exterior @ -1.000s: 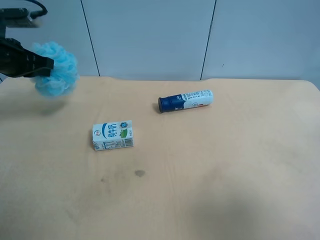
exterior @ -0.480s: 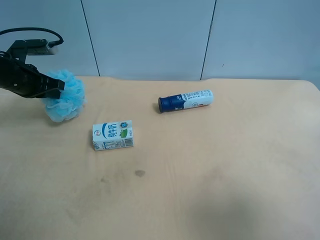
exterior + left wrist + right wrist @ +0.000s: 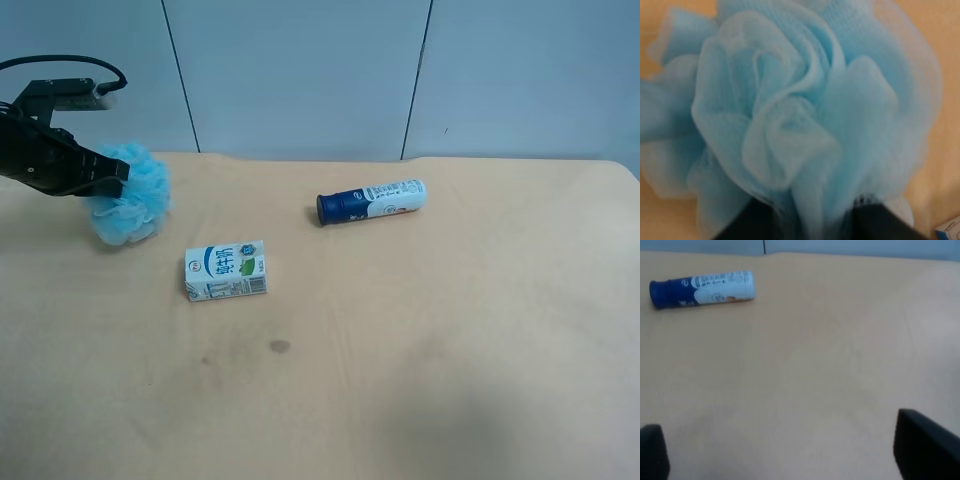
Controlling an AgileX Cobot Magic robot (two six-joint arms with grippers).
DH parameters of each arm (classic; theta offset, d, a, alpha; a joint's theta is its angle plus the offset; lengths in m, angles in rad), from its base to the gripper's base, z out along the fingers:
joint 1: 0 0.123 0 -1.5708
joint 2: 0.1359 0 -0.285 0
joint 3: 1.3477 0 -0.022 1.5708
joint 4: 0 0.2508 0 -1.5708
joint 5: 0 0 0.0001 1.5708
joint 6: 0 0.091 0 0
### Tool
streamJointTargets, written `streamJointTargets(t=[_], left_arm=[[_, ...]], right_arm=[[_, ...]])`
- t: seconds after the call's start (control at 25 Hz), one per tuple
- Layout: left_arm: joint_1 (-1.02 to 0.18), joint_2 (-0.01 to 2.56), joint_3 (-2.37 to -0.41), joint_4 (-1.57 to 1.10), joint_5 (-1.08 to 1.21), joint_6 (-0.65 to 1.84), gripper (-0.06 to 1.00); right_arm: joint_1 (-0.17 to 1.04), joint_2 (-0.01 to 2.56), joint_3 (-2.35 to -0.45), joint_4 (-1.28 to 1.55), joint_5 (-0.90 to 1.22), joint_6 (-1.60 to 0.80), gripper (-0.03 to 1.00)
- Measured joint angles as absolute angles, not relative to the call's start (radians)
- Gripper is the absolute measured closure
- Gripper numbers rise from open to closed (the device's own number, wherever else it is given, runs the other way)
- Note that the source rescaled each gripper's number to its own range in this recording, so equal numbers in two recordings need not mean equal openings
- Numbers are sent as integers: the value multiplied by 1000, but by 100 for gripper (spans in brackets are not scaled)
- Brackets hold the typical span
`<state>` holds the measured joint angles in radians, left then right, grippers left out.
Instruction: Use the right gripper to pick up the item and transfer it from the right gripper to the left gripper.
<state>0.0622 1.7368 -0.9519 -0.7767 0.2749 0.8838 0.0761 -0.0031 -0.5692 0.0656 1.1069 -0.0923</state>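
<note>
The item, a fluffy light-blue mesh pouf (image 3: 132, 207), rests on the table at the far left of the exterior high view. The all-black left gripper (image 3: 110, 178) reaches it from the left and is shut on its upper left side. In the left wrist view the pouf (image 3: 805, 115) fills the frame, and mesh is pinched between the dark fingers (image 3: 742, 222) at the picture's lower edge. The right gripper (image 3: 790, 452) appears only in the right wrist view. It hangs open over bare table with nothing between its fingertips.
A white-and-blue milk carton (image 3: 226, 270) lies on the wooden table (image 3: 450, 330), just right of and nearer than the pouf. A navy-and-white tube (image 3: 371, 201) lies on its side near the middle back, also seen as the tube (image 3: 702, 288) in the right wrist view.
The left arm has carried the pouf down and slightly right, from mid-air onto the table. Over the last half second it has hardly moved.
</note>
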Motion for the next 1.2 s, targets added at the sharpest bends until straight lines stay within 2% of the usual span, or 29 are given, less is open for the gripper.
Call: streamJointTargets(t=[0.04,0.16,0.24,0.28,0.44,0.84,1.2], left_arm=[[62,1737,-952,-774,275,885,61],[62,1737,-952,-774,275,887,23],[62,1737,-952,-774,278,887,7],[62,1737,-952,-774,281,887,2],[62,1723,-952,-772,287,887,-3],[62,1527,-952,-750,406,834,-4],[62,1269,-952,-462,571,564,-4]], right_arm=[[76,-3,-569,66,1107,-92,11],[76,-3,-569,66,1107,-92,11],[76,-3,-569,66,1107,-92,11],[76,-3,-569,66,1107,-92,11],[76,-3,-569,66,1107,-92,11],[76,-3,-569,66,1107,-92,11],[76,-3,-569,66,1107,-92,11]])
